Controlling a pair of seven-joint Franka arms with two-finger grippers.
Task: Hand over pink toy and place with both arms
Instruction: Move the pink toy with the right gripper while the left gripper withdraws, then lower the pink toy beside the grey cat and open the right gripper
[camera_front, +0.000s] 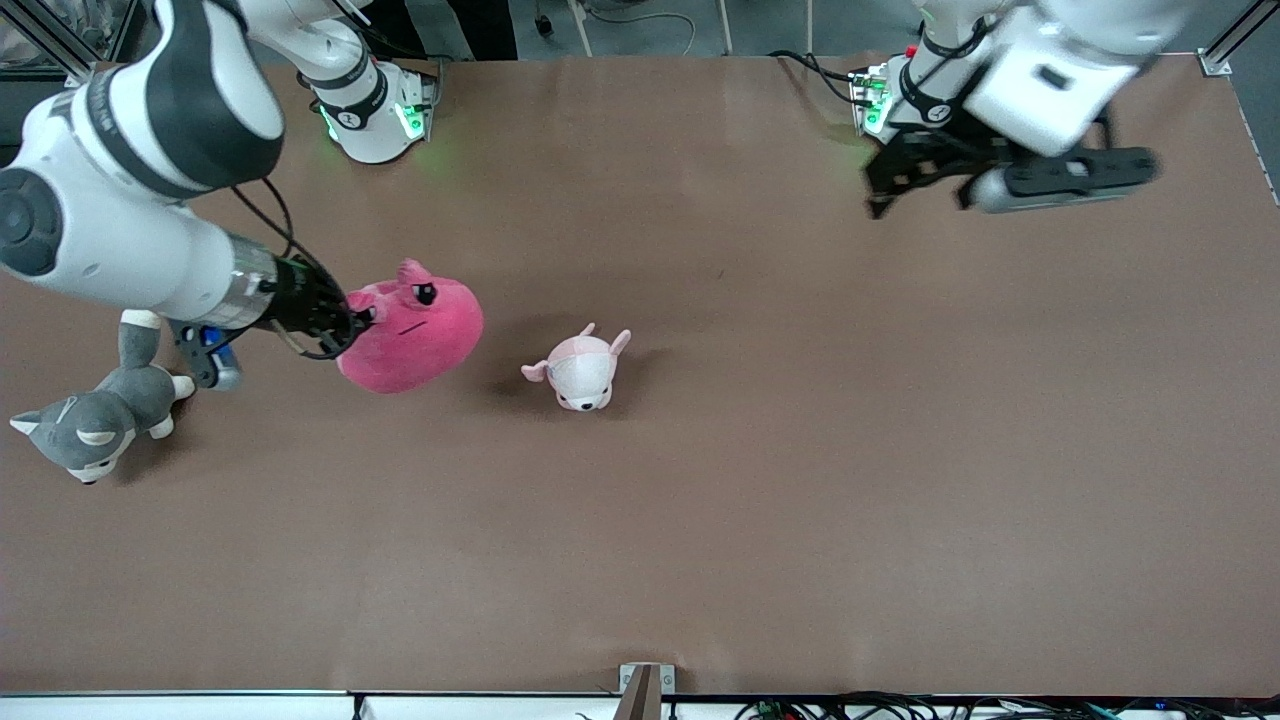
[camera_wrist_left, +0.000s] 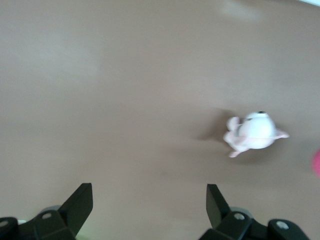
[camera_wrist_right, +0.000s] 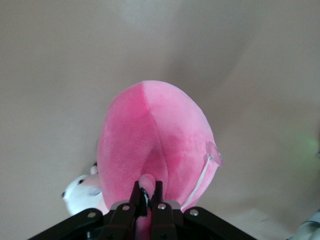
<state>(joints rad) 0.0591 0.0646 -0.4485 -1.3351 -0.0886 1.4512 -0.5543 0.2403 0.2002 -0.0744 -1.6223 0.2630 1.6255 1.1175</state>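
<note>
The jaws of the right gripper (camera_wrist_right: 146, 192) are closed on a small nub of the pink toy (camera_front: 412, 335), held over the tabletop (camera_front: 800, 450) toward the right arm's end. Its long axis runs away from the gripper. It is rounded, hot pink, with black half-closed eyes. The left gripper (camera_wrist_left: 149, 202) is held wide open over the left arm's end.

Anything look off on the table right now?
Nothing damaged or spilled. The rounded hot-pink plush toy hangs from the right claw, pinched by one small nub. The grey-and-white husky plush lies tipped over near the right arm's end. The left claw is open and empty.
</note>
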